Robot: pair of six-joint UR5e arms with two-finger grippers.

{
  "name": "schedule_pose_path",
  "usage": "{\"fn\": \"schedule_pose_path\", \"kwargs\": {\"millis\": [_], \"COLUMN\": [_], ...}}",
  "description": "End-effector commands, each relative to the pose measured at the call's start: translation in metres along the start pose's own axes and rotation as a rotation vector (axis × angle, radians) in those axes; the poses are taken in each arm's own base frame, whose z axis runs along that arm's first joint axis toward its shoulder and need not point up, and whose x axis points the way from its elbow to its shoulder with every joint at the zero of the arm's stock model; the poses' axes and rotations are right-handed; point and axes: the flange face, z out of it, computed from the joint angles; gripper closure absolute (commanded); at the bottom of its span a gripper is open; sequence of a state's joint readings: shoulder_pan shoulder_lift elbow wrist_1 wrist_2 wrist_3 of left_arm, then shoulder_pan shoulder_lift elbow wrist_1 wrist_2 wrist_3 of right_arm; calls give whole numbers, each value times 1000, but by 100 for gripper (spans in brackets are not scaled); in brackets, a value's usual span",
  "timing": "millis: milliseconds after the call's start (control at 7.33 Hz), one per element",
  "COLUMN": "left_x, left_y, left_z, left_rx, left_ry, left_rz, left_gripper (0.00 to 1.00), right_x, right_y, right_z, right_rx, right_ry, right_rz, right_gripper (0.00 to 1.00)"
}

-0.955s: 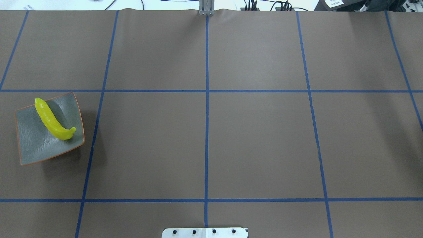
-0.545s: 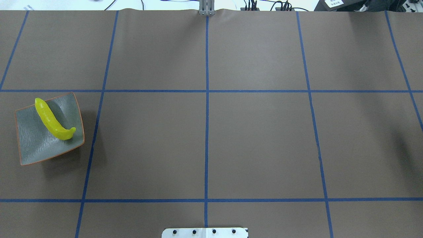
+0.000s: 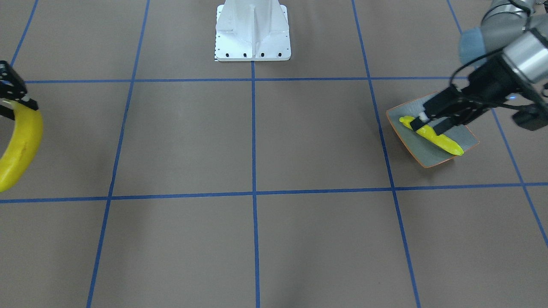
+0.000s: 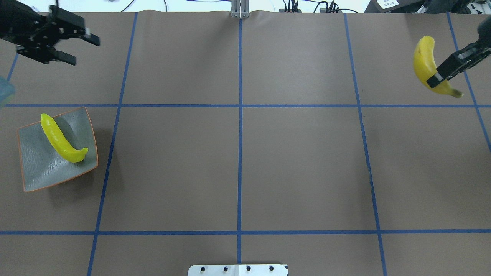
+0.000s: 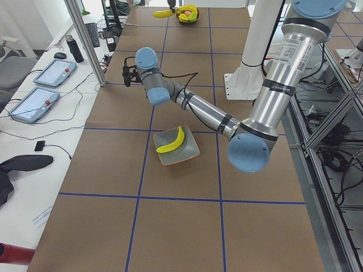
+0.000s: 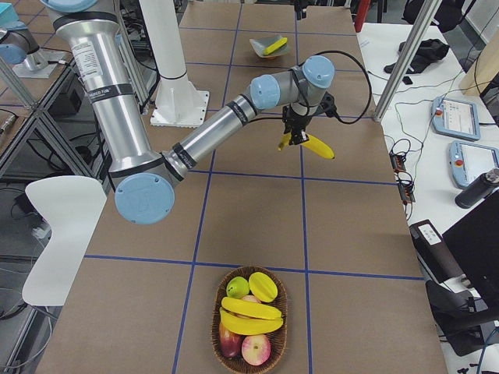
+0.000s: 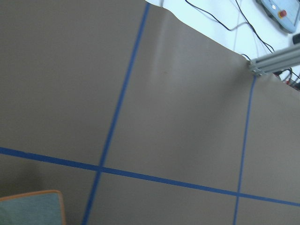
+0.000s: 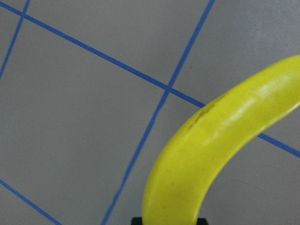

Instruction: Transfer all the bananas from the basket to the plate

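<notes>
Two bananas (image 6: 249,308) lie in the basket (image 6: 215,327) at the surface's (image 6: 249,226) right end in the right-side view, so you have more long carries ahead. From overhead, the right claw (image 4: 435,78) is clenched on the held banana (image 4: 421,57) towards its dark-tipped end, above the far right corner. Gripped off-centre like that, it may swing or slip on the way across. The left claw (image 4: 81,49) hangs released over the far left corner, near the plate (image 4: 42,172) by the left edge, so watch for the arms meeting there. From the front, the pale banana (image 3: 434,137) lies slantwise across the shallow plate, and a second one dropped onto it could roll over the rim. Your right wrist camera shows only the banana's curve rising from the grip.
</notes>
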State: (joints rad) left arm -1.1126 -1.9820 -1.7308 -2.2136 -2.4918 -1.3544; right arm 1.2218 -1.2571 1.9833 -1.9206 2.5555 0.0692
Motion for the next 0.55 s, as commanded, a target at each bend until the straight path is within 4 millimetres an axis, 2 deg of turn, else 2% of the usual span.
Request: {"fn": "schedule_pose_path", "kwargs": {"millis": [0, 409], "left_x": [101, 143], "left_y": [34, 54], "left_z": [64, 86], "left_rx": [-40, -97], "left_ry": [68, 198], "left_rz": [12, -186], "left_gripper": [1, 0], "right_x": [-96, -193], "right_y": [-16, -24], "right_z": [46, 76], "right_rx": [44, 55], "right_ry": [-101, -206], "right_rz": [66, 84], "right_gripper": [100, 100]}}
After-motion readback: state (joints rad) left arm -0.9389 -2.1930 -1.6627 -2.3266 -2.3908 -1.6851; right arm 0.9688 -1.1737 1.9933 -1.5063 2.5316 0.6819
